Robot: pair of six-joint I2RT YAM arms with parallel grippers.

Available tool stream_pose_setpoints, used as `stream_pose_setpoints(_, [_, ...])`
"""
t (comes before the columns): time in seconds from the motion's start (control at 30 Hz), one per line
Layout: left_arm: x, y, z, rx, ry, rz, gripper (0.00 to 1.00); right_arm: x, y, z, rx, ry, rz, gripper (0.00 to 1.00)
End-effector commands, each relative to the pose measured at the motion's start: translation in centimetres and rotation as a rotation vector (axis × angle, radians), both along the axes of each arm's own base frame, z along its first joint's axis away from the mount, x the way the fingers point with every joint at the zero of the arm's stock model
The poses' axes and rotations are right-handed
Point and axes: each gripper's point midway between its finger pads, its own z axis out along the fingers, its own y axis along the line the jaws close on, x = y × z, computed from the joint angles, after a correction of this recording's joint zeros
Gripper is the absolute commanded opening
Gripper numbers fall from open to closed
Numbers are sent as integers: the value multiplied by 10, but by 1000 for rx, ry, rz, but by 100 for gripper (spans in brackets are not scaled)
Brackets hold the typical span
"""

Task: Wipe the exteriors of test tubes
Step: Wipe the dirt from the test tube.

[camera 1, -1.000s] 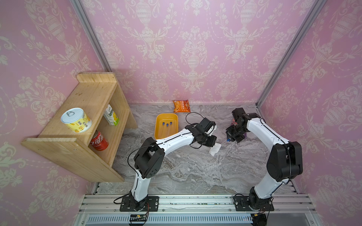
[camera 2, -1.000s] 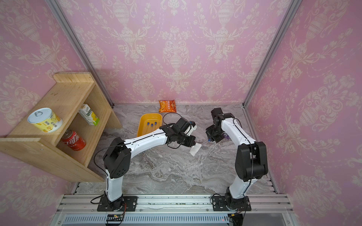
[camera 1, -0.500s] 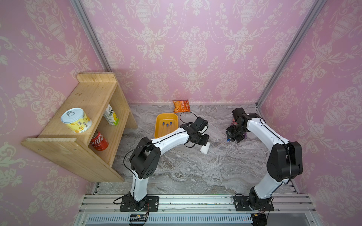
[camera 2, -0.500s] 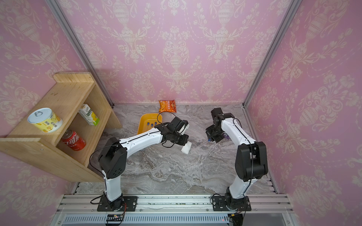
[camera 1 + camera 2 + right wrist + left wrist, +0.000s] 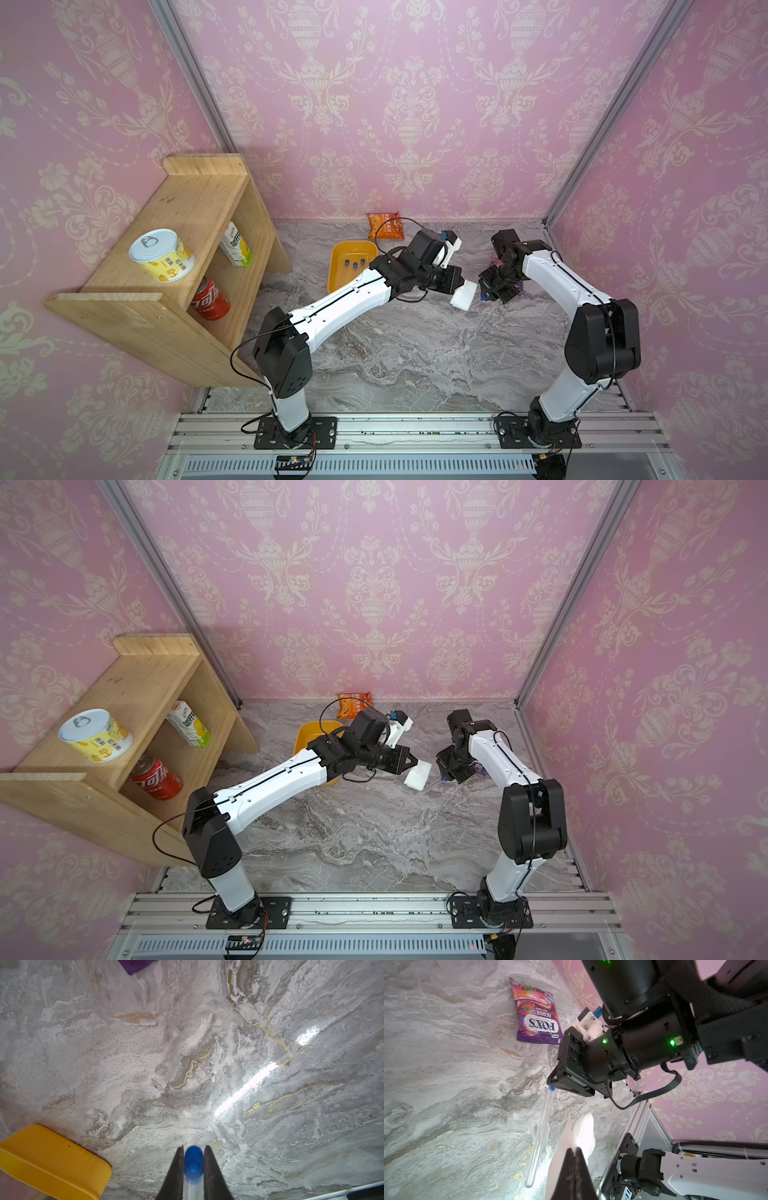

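My right gripper (image 5: 193, 1147) is shut on a clear test tube (image 5: 540, 1132) by its blue cap (image 5: 193, 1159); the tube sticks out sideways from the gripper over the marble top. My left gripper (image 5: 574, 1148) is shut on a folded white wipe (image 5: 579, 1132), which hangs well above the tube. In both top views the wipe (image 5: 464, 295) (image 5: 417, 774) sits just left of the right gripper (image 5: 490, 289) (image 5: 448, 769). Three more test tubes (image 5: 355, 264) lie in the yellow tray (image 5: 338, 280).
A purple candy bag (image 5: 537, 1014) lies on the table under the right arm. An orange snack bag (image 5: 385, 225) rests by the back wall. At the left, a wooden shelf (image 5: 199, 208) holds a tin, a carton and a cola can. Pink walls stand close on three sides.
The left arm swung left toward the tray with the wipe, then came back right and rose above the held tube. The right arm has stayed still.
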Motion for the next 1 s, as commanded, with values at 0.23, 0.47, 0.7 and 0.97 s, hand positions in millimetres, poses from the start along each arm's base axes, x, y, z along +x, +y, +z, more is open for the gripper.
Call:
stream_pose_setpoints(0.23, [-6,-28,-43,-9,97,-27,0,-5,-6,3,-6,7,-3,10])
stream_pose_setpoints(0.47, [1,-26,-74,63,105,-9,0,-6,-6,9,-3,-5,-2,10])
stream_pose_setpoints(0.7, [10,-25,-96,119,99,-4,0,-8,-5,9,5,-4,-4,10])
stream_pose_setpoints(0.97, [33,-21,-111,165,83,34,0,-7,-5,12,5,-13,0,10])
